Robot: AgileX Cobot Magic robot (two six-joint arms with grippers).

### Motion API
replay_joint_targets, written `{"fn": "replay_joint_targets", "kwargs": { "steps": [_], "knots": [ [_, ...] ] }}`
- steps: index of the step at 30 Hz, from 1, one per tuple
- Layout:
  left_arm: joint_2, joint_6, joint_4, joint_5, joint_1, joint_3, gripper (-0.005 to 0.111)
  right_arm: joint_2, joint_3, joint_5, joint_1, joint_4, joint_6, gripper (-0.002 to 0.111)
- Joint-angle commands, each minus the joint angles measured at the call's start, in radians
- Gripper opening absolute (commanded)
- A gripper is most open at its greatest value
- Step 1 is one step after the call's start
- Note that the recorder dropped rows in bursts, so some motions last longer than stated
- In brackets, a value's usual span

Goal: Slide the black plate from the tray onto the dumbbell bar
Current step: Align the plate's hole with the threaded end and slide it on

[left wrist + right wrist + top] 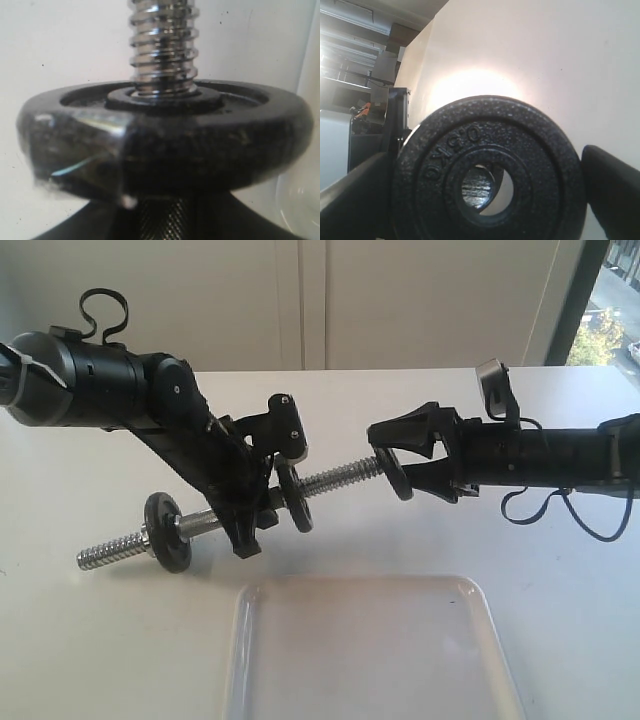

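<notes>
My left gripper [246,528] is shut on the middle of the dumbbell bar [340,478], holding it tilted above the table. Two like black discs [165,530] [293,498] sit on the bar, one each side of that gripper. One disc [165,142] fills the left wrist view below a threaded end [162,45]. My right gripper [402,472] is shut on the black plate [396,476], held on edge at the bar's right tip. In the right wrist view the plate [530,150] stands between the fingers [615,190]. The bar end [477,187] shows through its hole, left of centre.
The white tray [370,650] lies with nothing in it at the table's front, below the bar. Its rim [306,190] shows at the edge of the left wrist view. Cables hang from the right arm [560,505]. The white table [80,640] spreads around.
</notes>
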Motion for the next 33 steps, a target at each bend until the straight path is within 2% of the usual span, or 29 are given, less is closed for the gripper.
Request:
{"fn": "replay_joint_targets", "kwargs": {
  "steps": [1, 33],
  "knots": [
    [-0.054, -0.006, -0.067, -0.057, -0.002, -0.021, 0.000, -0.020, -0.014, 0.067, 0.016, 0.040, -0.007, 0.000],
    [-0.050, -0.006, -0.083, -0.077, -0.002, -0.021, 0.000, -0.046, -0.029, 0.067, 0.025, 0.040, 0.010, 0.000]
  ]
}}
